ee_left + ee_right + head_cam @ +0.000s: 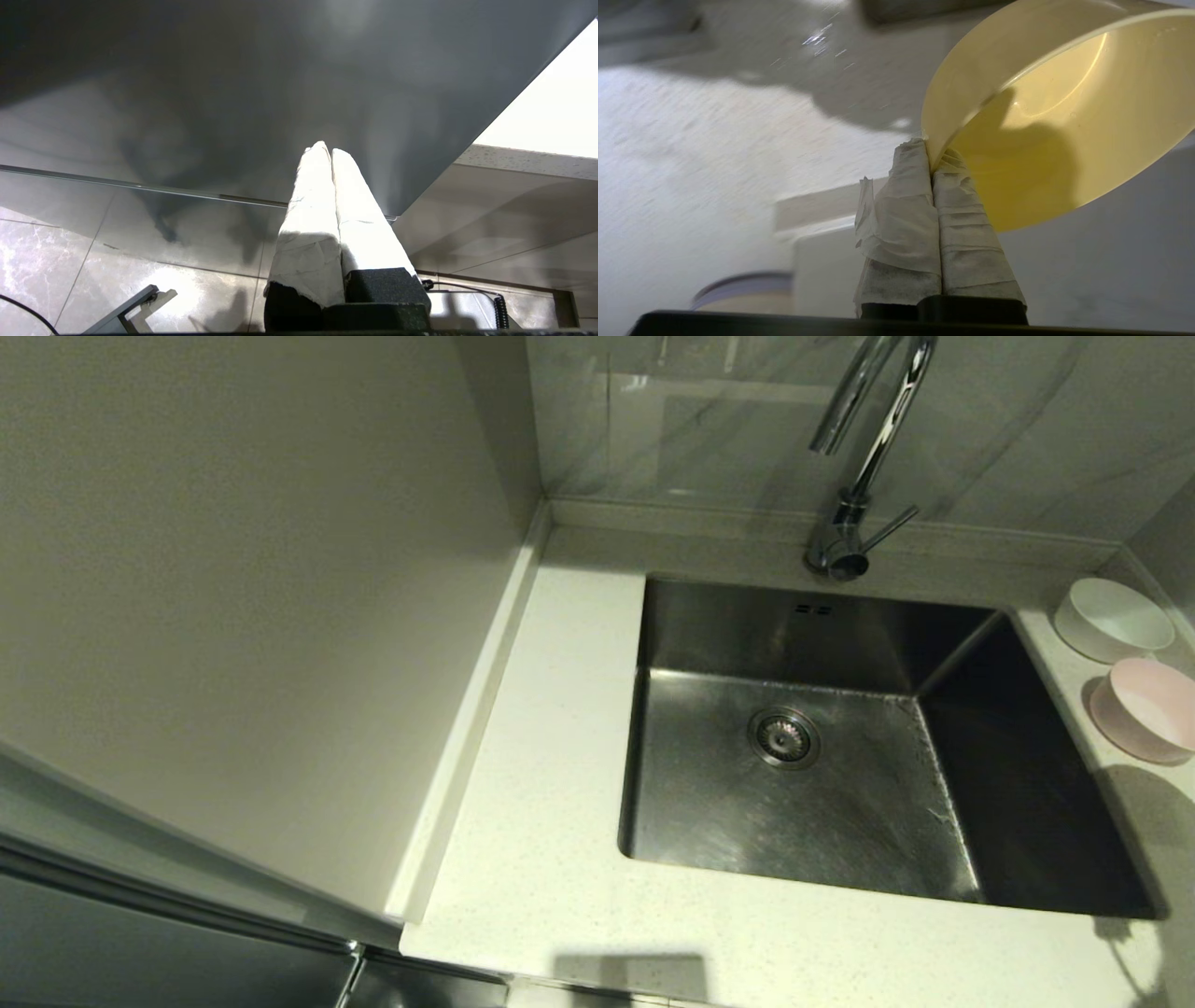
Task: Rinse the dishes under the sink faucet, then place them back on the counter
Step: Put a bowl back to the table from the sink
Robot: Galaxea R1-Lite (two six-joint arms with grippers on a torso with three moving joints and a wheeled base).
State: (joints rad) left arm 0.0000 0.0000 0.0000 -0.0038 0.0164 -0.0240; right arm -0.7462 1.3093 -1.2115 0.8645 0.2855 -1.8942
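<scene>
Two bowls (1113,618) on counter (551,784), one yellow bowl (1045,116) pinched

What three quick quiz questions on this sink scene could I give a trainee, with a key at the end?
1. True or false: the sink holds a bowl.
2. Which bowl does the right tool pinch by the rim: A white, B pink, C yellow-green?
3. Fill in: beside the sink, the white bowl and pink bowl stand on the ____.

Key: 1 false. 2 C, the yellow-green bowl. 3 counter.
</scene>
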